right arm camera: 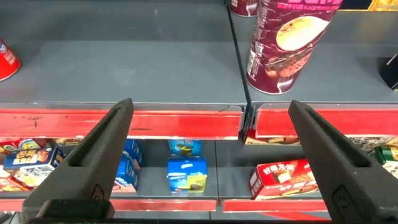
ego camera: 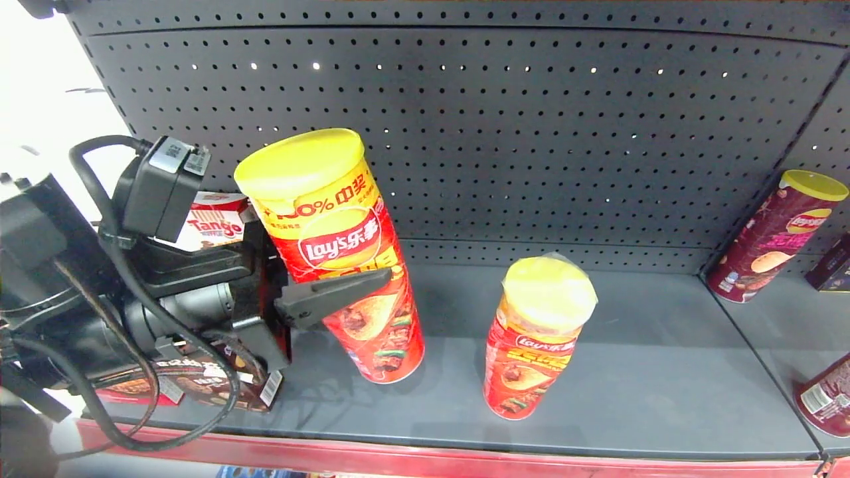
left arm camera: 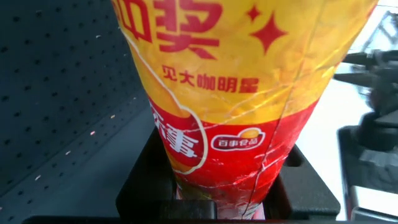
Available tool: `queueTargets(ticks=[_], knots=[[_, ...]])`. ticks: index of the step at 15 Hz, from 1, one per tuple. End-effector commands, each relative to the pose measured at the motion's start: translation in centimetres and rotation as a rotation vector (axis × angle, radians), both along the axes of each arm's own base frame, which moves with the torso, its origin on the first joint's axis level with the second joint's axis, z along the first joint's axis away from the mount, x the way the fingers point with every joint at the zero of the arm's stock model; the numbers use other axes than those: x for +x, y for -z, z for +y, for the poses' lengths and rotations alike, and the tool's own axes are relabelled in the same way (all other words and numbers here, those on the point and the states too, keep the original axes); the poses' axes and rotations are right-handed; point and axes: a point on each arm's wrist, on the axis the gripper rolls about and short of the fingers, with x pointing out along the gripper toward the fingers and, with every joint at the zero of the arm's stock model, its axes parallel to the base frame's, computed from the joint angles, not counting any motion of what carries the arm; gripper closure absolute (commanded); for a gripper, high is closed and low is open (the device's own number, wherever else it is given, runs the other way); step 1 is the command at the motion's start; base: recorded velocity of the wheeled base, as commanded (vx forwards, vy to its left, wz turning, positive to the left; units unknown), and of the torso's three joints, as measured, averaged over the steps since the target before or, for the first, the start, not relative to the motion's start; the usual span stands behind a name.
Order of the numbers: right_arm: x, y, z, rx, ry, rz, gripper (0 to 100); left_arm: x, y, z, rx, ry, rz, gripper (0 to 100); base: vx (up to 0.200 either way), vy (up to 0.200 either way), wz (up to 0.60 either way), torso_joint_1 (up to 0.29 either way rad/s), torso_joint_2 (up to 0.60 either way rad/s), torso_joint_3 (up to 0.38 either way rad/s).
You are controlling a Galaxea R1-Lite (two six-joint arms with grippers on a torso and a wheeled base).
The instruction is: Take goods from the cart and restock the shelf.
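Note:
My left gripper (ego camera: 348,287) is shut on a tall red chip can with a yellow lid (ego camera: 325,199), holding it around the middle at the left of the grey shelf (ego camera: 664,372). The can's base is held above the shelf board. In the left wrist view the can (left arm camera: 236,112) stands between the gripper's fingers (left arm camera: 144,183). A shorter red can with a yellow lid (ego camera: 534,338) stands to its right, apart from it. My right gripper (right arm camera: 211,106) is open and holds nothing, in front of the shelf's red front edge (right arm camera: 186,124).
A wafer box (ego camera: 216,222) and a brown box (ego camera: 199,382) lie behind and under the left arm. Maroon cans (ego camera: 770,239) (ego camera: 827,398) stand in the right bay, one seen closer (right arm camera: 289,43). Blue packs (right arm camera: 186,174) and a red box (right arm camera: 283,177) sit on the lower shelf.

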Motion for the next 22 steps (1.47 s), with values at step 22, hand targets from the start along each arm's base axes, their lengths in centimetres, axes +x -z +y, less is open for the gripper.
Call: queueTargets(ticks=[22], knots=[[0.0, 0.0, 0.0, 0.0, 0.0, 0.002, 0, 11.5, -0.6, -7.6, 0.157, 0.074, 0.044, 100, 0.0, 0.0, 0.0, 0.0, 0.0, 0.0]])
